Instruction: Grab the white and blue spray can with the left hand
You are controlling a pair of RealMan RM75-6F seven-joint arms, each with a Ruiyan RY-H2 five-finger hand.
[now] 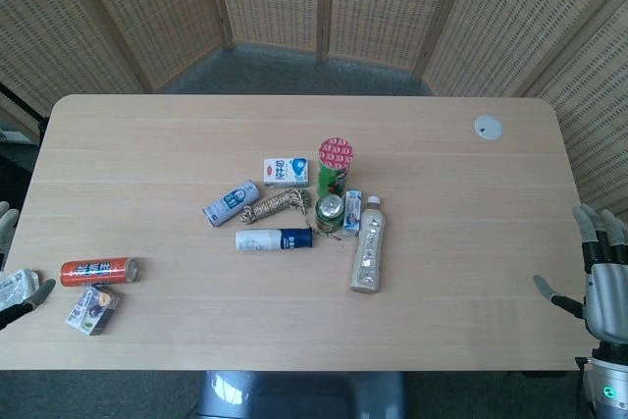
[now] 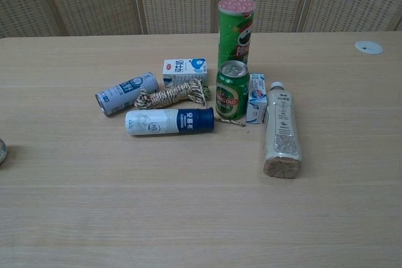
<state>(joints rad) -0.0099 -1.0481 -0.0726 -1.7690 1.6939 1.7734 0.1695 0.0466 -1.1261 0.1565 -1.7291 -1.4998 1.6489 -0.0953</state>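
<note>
The white and blue spray can lies on its side near the table's middle, blue end to the right, just in front of a coil of rope. My left hand sits at the table's far left edge, far from the can, with its fingers apart and nothing in them. None of that hand shows in the chest view. My right hand hovers at the right edge, fingers spread and empty.
Around the spray can are a grey-blue can, a milk carton, a green chips tube, a green beer can, a small carton and a lying bottle. A red can and small box lie near my left hand.
</note>
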